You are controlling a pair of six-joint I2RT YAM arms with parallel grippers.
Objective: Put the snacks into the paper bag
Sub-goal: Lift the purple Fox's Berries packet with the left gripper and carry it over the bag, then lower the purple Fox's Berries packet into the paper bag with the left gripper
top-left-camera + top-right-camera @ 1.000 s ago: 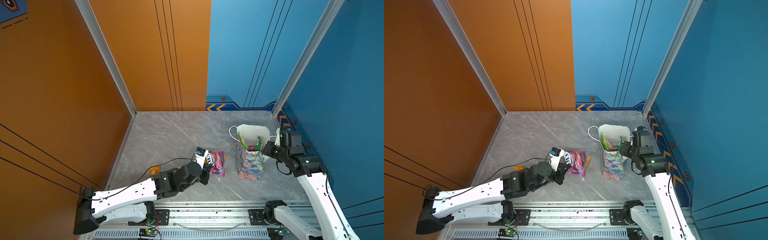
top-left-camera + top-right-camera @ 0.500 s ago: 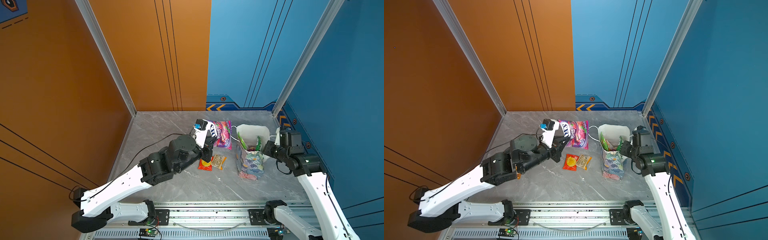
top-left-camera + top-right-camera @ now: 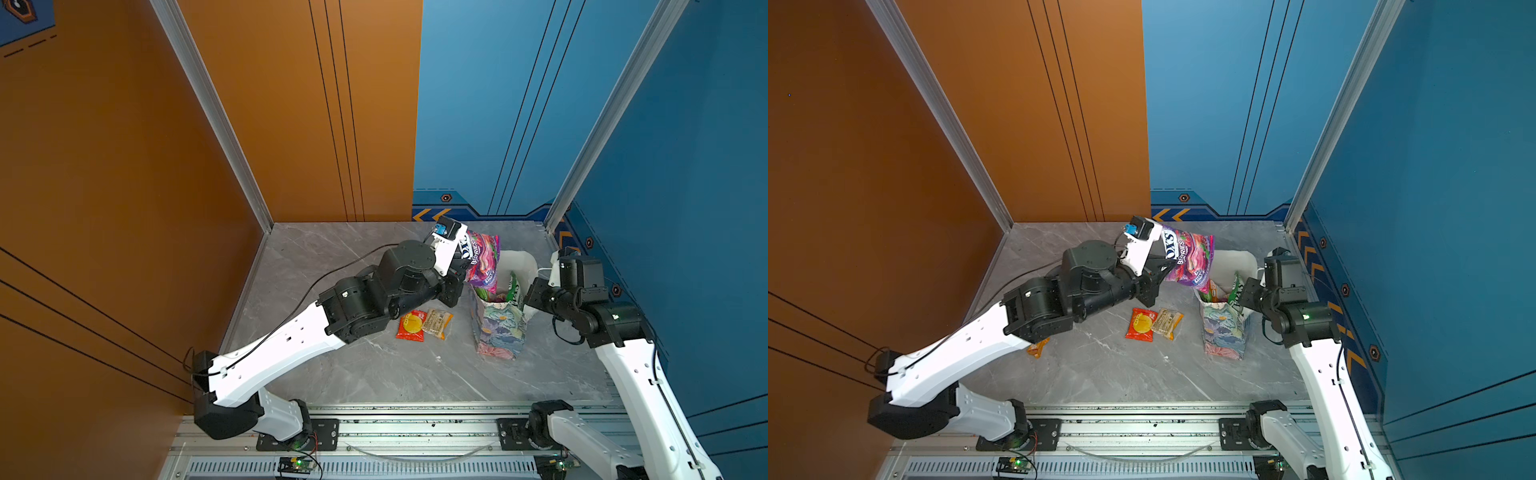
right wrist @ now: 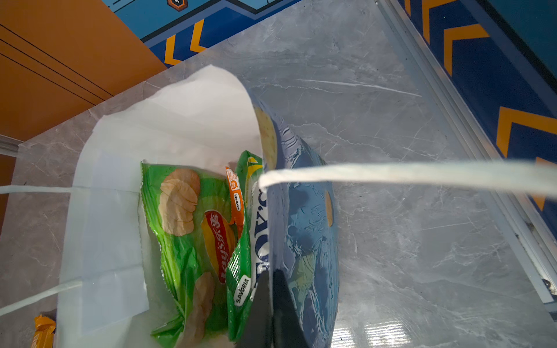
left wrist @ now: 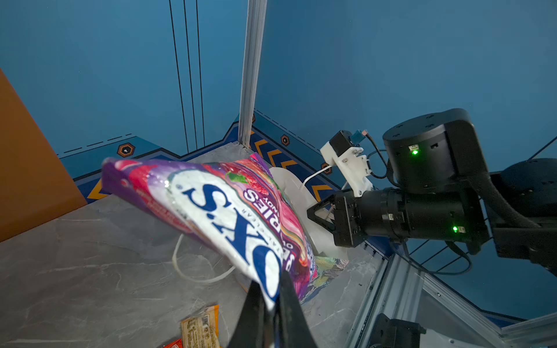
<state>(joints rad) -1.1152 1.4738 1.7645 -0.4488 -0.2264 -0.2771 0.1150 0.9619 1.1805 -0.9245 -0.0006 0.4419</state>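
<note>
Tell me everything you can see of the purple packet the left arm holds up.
The purple packet is glossy, crinkly plastic, purple and pink with berry pictures and a white patch of blue letters. The left gripper pinches one edge in its jaws. The packet is held tilted in the air, off the table, its lower end at the open mouth of the paper bag.

The paper bag (image 3: 498, 332) stands right on the bench (image 3: 374, 374) with a chip bag (image 4: 187, 229) inside, a berry candy packet (image 3: 482, 259) hangs over its left rim, and left of it a snack bar (image 3: 438, 323) lies touching a small packet (image 3: 411, 326).
</note>
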